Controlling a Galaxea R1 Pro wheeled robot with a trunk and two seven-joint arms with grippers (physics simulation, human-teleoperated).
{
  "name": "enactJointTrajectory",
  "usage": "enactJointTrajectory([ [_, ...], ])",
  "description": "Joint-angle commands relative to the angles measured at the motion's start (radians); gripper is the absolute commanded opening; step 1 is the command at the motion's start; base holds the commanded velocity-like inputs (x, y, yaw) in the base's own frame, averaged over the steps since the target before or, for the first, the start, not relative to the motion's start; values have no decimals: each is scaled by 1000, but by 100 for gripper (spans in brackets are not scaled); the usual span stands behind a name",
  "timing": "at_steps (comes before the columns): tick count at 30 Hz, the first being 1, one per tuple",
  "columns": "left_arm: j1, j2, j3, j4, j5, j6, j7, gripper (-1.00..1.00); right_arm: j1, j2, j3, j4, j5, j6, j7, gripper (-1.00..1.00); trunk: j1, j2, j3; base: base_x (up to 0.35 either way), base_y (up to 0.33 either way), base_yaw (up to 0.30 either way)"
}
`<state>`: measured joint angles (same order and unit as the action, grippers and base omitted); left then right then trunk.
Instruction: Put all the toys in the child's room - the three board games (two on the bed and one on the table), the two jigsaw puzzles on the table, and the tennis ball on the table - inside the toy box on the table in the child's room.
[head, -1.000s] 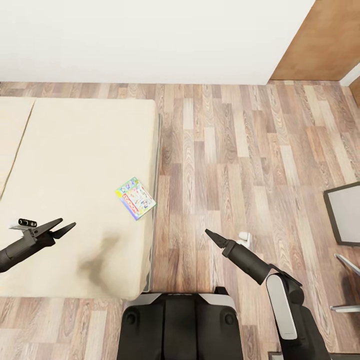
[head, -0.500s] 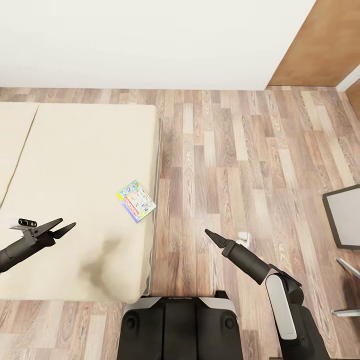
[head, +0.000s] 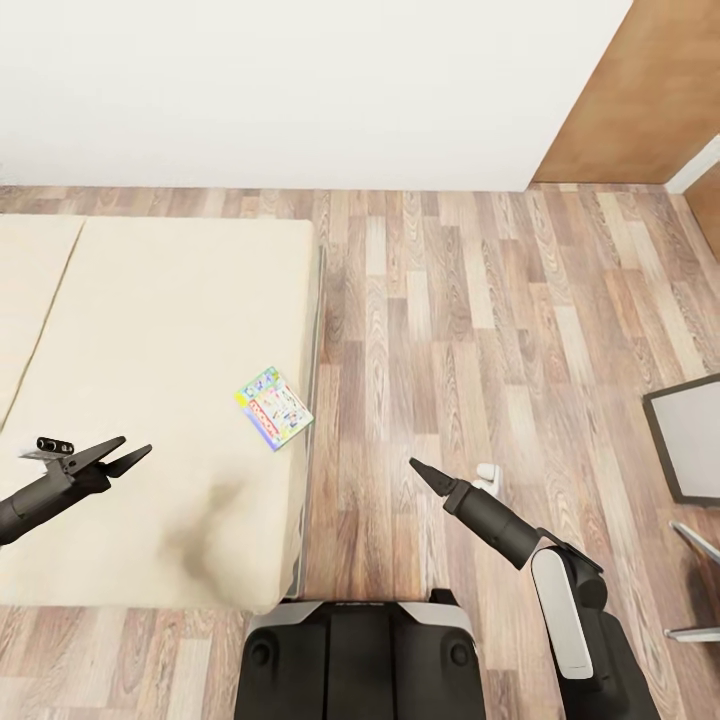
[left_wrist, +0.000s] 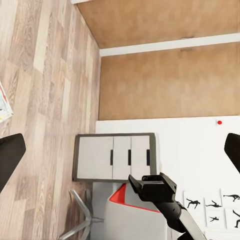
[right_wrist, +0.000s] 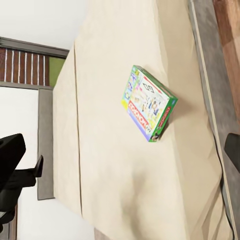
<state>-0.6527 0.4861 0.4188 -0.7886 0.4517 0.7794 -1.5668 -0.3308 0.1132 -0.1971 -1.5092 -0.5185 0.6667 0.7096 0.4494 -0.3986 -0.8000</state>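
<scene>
Seen from the robot's head, a thin board game (head: 272, 407) with a bright printed cover lay flat on the cream bed (head: 150, 330), close to the mattress's right edge, at about eleven o'clock from the robot's base. The left gripper (head: 122, 455) hung over the bed at about ten o'clock, its jaws parted wide and empty. The right gripper (head: 420, 469) hung over the wood floor (head: 480, 320) at about one o'clock; whether it was open could not be told. The box looked light, stiff and smooth-sided, probably best pinched across a long edge.
</scene>
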Motion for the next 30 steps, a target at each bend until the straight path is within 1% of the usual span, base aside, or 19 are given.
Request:
enactJointTrajectory([
  [1, 0, 0, 0, 0, -1, 11, -4, 100, -1, 1, -2, 0, -3, 7, 2, 100, 1, -1, 1, 0, 0, 0],
  [15, -1, 0, 0, 0, -1, 11, -4, 100, -1, 1, -2, 0, -3, 7, 2, 100, 1, -1, 23, 0, 0, 0],
  [20, 0, -7, 0, 0, -1, 11, -4, 100, -1, 0, -2, 0, -3, 7, 2, 100, 1, -1, 32, 0, 0, 0],
  [30, -1, -9, 0, 0, -1, 11, -4, 100, -1, 0, -2, 0, -3, 7, 2, 100, 1, -1, 48, 0, 0, 0],
])
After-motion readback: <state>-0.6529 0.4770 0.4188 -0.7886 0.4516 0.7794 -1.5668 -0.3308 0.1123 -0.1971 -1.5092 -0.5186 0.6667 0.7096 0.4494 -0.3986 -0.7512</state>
